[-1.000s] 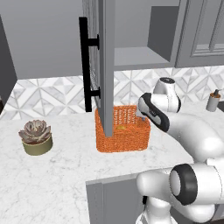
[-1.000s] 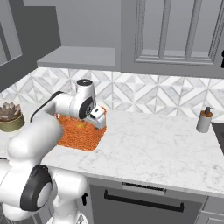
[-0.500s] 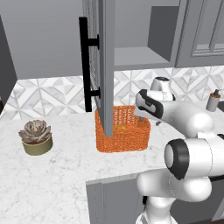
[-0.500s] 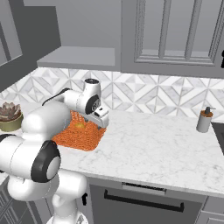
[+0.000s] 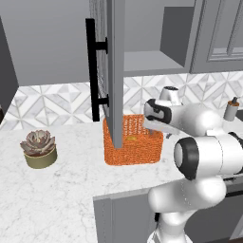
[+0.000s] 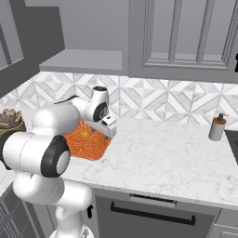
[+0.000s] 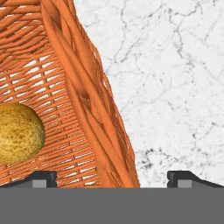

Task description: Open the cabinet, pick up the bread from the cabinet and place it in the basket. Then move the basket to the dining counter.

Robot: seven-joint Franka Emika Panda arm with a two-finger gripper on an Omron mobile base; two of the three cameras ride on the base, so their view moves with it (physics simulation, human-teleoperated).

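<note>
The orange woven basket [image 5: 135, 142] [image 6: 86, 143] stands on the marble worktop below the open cabinet [image 5: 142, 59]. The cabinet's glass door [image 5: 115, 71], with its black bar handle [image 5: 91, 71], swings out toward me. The golden bread [image 7: 17, 133] [image 6: 85, 133] lies inside the basket [image 7: 65, 87]. My gripper [image 5: 154, 127] [image 6: 109, 128] [image 7: 111, 179] is open and hangs low over the basket's right wall. In the hand view the rim runs between the two fingertips [image 7: 41, 178], which grip nothing. The dining counter is out of view.
A potted succulent [image 5: 39, 149] [image 6: 10, 120] sits left of the basket. A soap bottle [image 5: 231, 110] [image 6: 216, 128] stands far right by the tile backsplash. Bare worktop [image 6: 176, 158] spreads right of the basket. Closed grey cabinets [image 6: 186, 37] hang above.
The arm has folded up closer to the base while the hand shifted slightly toward the basket's right wall. The gripper has stayed open; basket and bread have not moved.
</note>
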